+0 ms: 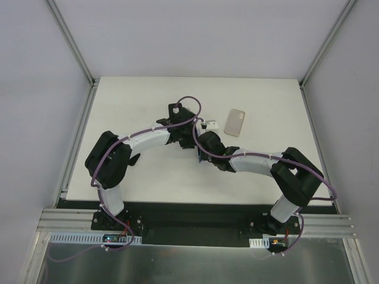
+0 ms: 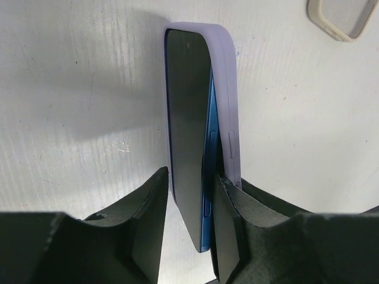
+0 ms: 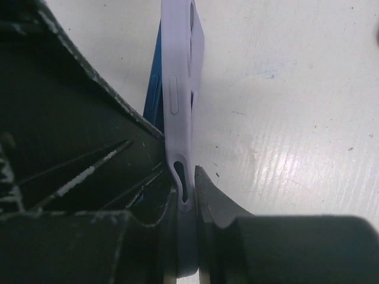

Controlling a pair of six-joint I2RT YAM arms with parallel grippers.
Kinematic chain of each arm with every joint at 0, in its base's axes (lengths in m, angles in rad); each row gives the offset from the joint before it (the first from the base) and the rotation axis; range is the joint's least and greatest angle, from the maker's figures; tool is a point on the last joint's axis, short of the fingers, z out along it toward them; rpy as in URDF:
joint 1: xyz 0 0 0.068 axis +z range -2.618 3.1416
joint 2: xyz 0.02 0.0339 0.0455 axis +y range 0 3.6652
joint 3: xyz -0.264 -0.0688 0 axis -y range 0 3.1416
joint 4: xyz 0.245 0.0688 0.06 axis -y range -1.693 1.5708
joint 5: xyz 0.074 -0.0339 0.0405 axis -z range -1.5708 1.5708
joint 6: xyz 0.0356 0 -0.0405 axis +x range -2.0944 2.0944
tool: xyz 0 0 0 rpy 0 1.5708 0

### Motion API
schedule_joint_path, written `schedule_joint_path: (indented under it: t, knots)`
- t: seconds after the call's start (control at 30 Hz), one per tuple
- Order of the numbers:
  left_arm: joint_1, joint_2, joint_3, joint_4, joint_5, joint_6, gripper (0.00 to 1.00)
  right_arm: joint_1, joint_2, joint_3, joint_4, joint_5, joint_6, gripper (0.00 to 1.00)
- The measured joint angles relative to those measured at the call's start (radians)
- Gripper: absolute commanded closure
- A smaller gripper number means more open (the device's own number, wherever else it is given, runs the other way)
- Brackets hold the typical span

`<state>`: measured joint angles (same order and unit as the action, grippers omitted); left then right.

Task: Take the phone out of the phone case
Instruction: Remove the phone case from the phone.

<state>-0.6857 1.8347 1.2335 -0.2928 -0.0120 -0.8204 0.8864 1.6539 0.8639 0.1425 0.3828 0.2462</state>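
The left gripper (image 2: pixel 192 177) is pinching the blue phone (image 2: pixel 186 118), the right gripper (image 3: pixel 185 177) is squeezing the purple case (image 3: pixel 180 77), and the phone is sticking partway out, not free.

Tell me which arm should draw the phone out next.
Left: the left end effector brackets the phone, while the right end effector pinches the phone case edge, which probably anchors it.
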Motion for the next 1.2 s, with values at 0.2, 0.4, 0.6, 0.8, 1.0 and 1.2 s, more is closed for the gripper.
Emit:
schedule_joint_path:
  t: [0.2, 0.4, 0.6, 0.8, 1.0, 1.2]
  knots:
    - [-0.001, 0.021, 0.031, -0.027, 0.001, 0.004, 0.78, -0.002, 0.0, 0.0, -0.004, 0.002, 0.029, 0.99]
    - [-0.003, 0.061, 0.098, -0.086, 0.008, 0.035, 0.83, -0.006, 0.0, 0.0, -0.011, 0.006, 0.072, 0.99]
    - [-0.019, 0.084, 0.128, -0.122, -0.046, 0.055, 0.84, -0.003, 0.0, 0.002, -0.012, 0.013, 0.064, 0.99]
    - [-0.021, 0.076, 0.113, -0.111, -0.061, 0.043, 1.0, -0.003, 0.0, 0.002, -0.011, 0.01, 0.061, 0.99]
    - [-0.022, 0.076, 0.114, -0.111, -0.06, 0.043, 1.0, -0.003, 0.0, 0.0, -0.009, 0.013, 0.063, 0.99]
    - [-0.03, 0.062, 0.089, -0.068, -0.058, 0.043, 1.0, -0.003, -0.018, -0.034, 0.026, 0.019, 0.059, 0.99]
